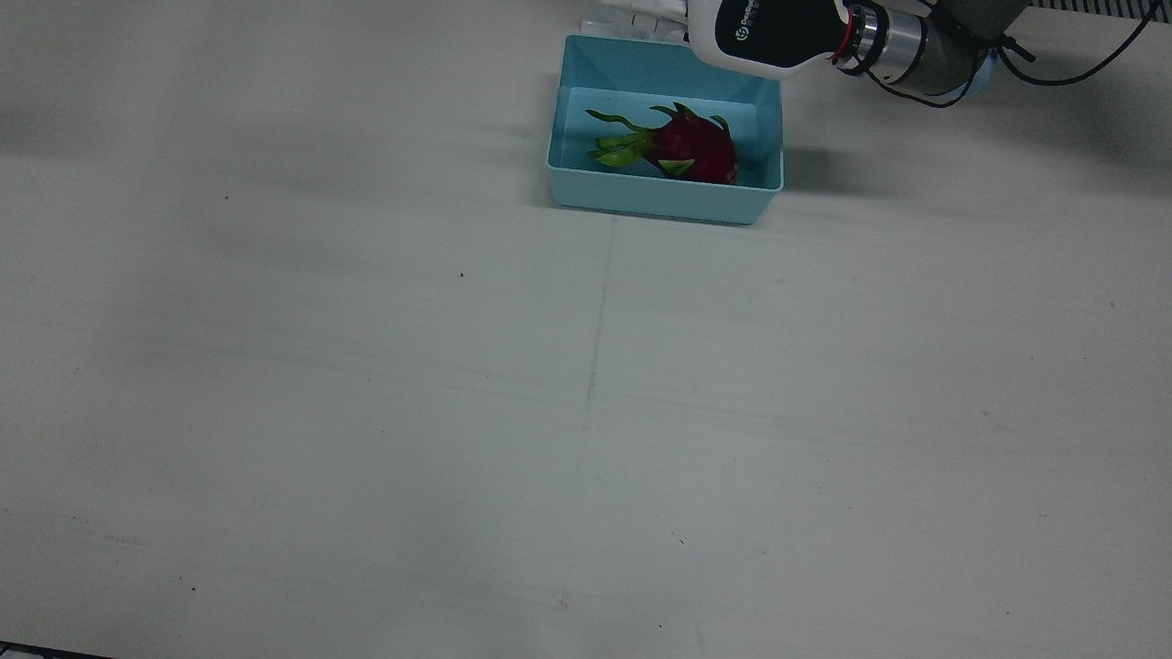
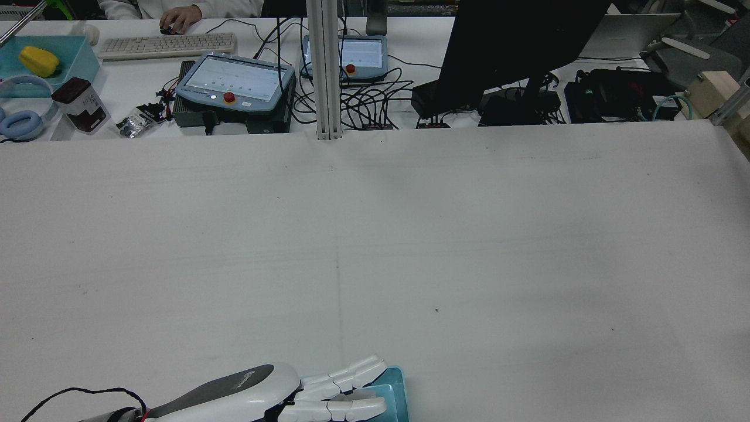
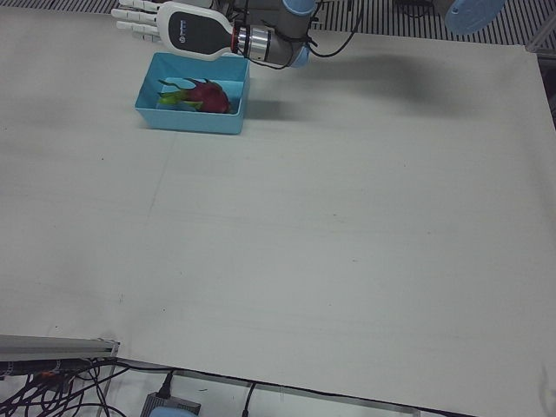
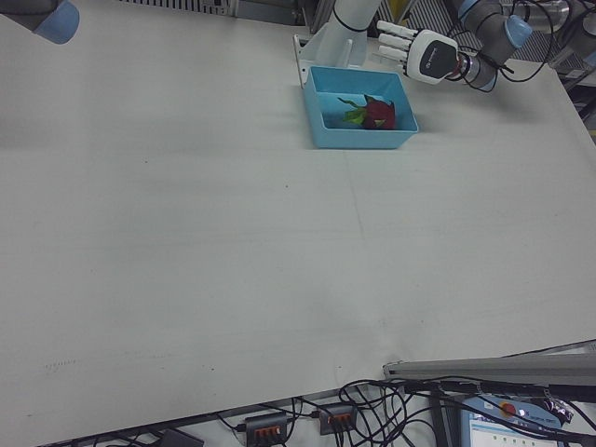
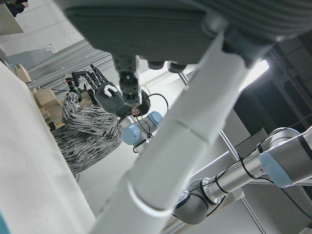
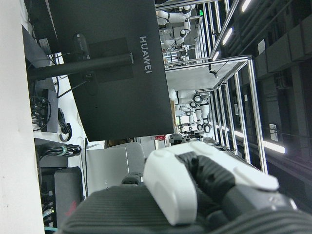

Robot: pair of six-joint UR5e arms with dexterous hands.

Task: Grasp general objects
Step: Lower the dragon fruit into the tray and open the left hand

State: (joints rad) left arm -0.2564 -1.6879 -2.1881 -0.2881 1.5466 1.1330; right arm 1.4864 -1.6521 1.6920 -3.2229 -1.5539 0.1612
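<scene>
A red dragon fruit (image 1: 691, 146) with green leaves lies inside a light blue bin (image 1: 659, 197) at the robot's side of the table. It also shows in the left-front view (image 3: 204, 95) and the right-front view (image 4: 375, 113). My left hand (image 1: 760, 27) hovers above the bin's back edge, flat and open, fingers (image 1: 632, 18) stretched out, holding nothing. The rear view shows the hand (image 2: 281, 398) over the bin's corner (image 2: 395, 392). The right hand view shows only part of my right hand (image 6: 195, 190); its fingers' state is unclear.
The white table (image 1: 586, 412) stretches wide in front of the bin. Monitors, teach pendants (image 2: 234, 82) and cables lie beyond its far edge. A joint of the right arm (image 4: 51, 19) shows at the top left of the right-front view.
</scene>
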